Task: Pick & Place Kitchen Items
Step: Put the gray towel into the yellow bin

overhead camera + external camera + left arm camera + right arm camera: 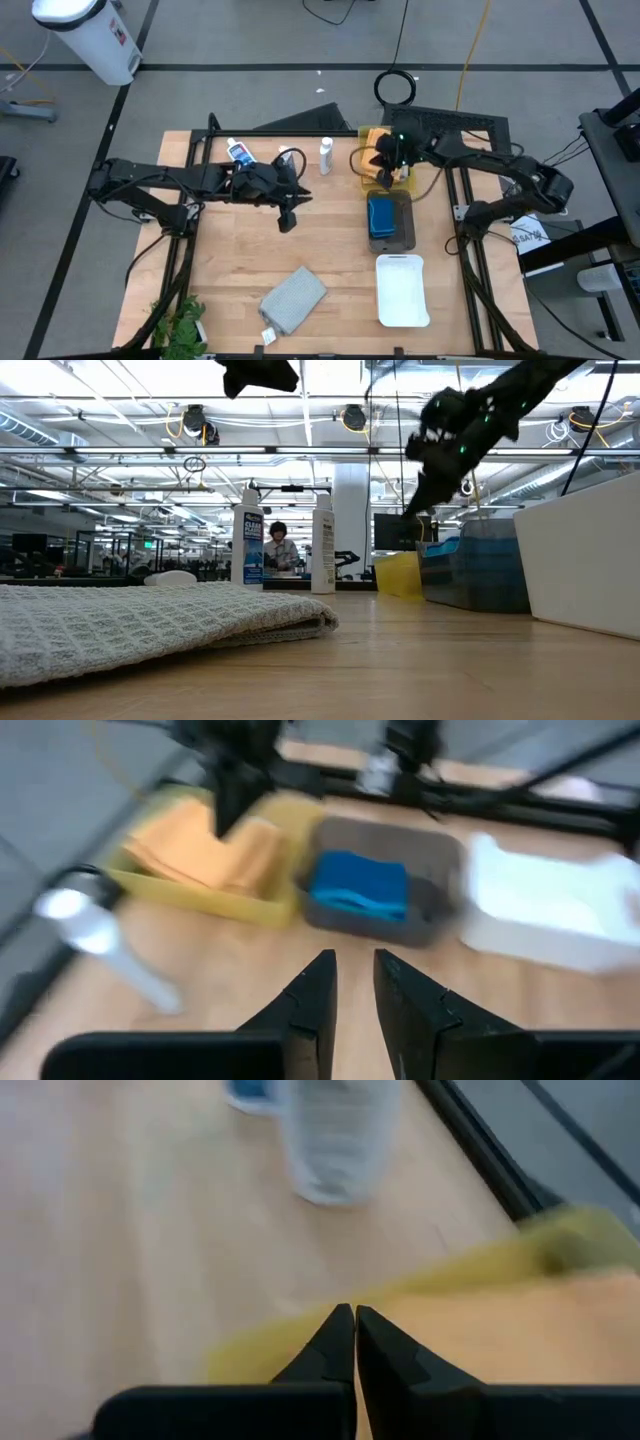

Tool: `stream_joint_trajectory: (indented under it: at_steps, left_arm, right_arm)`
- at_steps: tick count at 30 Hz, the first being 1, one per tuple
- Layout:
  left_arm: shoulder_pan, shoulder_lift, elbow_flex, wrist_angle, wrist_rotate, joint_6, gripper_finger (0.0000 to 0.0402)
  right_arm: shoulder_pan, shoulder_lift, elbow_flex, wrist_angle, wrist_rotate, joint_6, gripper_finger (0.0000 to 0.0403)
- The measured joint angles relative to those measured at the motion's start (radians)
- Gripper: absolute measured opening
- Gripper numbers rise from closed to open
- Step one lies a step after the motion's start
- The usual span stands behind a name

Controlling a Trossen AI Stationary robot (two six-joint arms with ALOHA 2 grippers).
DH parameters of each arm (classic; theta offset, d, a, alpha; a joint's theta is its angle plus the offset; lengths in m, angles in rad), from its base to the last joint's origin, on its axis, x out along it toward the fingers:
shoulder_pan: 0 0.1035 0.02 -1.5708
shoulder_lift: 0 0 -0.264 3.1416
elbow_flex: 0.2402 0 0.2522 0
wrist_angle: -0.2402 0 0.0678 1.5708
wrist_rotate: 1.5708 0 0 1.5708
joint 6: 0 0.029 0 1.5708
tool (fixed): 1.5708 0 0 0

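Hovering over the yellow tray (364,135), the right claw (385,176) is pinched closed and empty, just above the orange towel (520,1330); the left claw (287,221), slightly parted and empty, hangs mid-tabletop (330,250).

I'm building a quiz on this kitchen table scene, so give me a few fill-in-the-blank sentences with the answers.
1. The blue cloth lies in the dark ____ tray.
2. The orange towel lies in the ____ tray.
3. The white tray holds ____.
4. The right tool is ____.

Answers: grey; yellow; nothing; shut
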Motion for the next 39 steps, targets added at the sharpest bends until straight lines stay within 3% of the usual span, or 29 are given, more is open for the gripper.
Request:
stream_joint_trajectory:
  at_steps: [5, 11, 17, 21, 25, 30, 35, 39]
  left_arm:
    - [-0.027, 0.028, -0.028, -0.019, 0.195, 0.001, 0.0072]
    - [-0.124, 0.092, -0.092, -0.014, 0.22, 0.022, 0.0072]
    - [-0.231, 0.218, -0.163, -0.012, 0.281, 0.11, 0.0072]
    - [-0.283, 0.332, -0.165, -0.006, 0.41, 0.16, 0.0072]
    - [-0.308, 0.437, -0.163, 0.069, 0.528, 0.199, 0.0072]
    - [-0.287, 0.532, -0.161, 0.103, 0.552, 0.209, 0.0072]
    - [-0.254, 0.538, -0.159, 0.087, 0.573, 0.173, 0.0072]
    - [-0.231, 0.51, -0.161, 0.041, 0.468, 0.127, 0.0072]
  right_arm:
    - [0.158, -0.12, -0.014, 0.012, 0.001, 0.028, 0.0]
    - [0.331, -0.273, -0.108, 0.062, 0.011, 0.078, 0.0]
    - [0.484, -0.397, -0.261, 0.244, 0.188, 0.099, 0.0]
    - [0.535, -0.452, -0.297, 0.302, 0.288, 0.068, 0.0]
    - [0.545, -0.481, -0.297, 0.308, 0.315, 0.067, 0.0]
    - [0.545, -0.489, -0.297, 0.304, 0.316, 0.07, 0.0]
    - [0.544, -0.486, -0.297, 0.303, 0.316, 0.068, 0.0]
    - [0.544, -0.487, -0.297, 0.301, 0.319, 0.06, 0.0]
